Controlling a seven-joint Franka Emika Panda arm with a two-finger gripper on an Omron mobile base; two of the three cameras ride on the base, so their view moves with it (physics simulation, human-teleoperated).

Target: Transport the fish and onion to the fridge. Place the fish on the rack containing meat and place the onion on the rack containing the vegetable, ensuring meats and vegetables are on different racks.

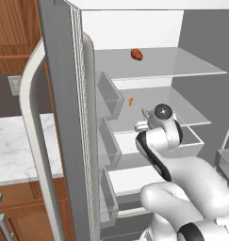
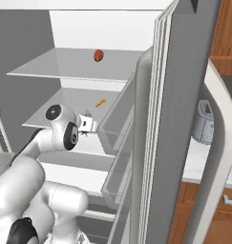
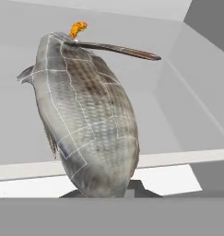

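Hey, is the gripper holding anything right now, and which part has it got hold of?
Yes, the gripper is shut on the fish, clamped at the broad end nearest the camera; the rest of the body points away toward the fridge shelves.

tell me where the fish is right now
The fish is held in the shut gripper, inside the open fridge, in front of the middle shelf with the small orange item.

Wood cabinets (image 1: 12, 33); marble counter (image 1: 14, 150); wall outlet (image 1: 14, 84); grey toaster (image 2: 203, 123).
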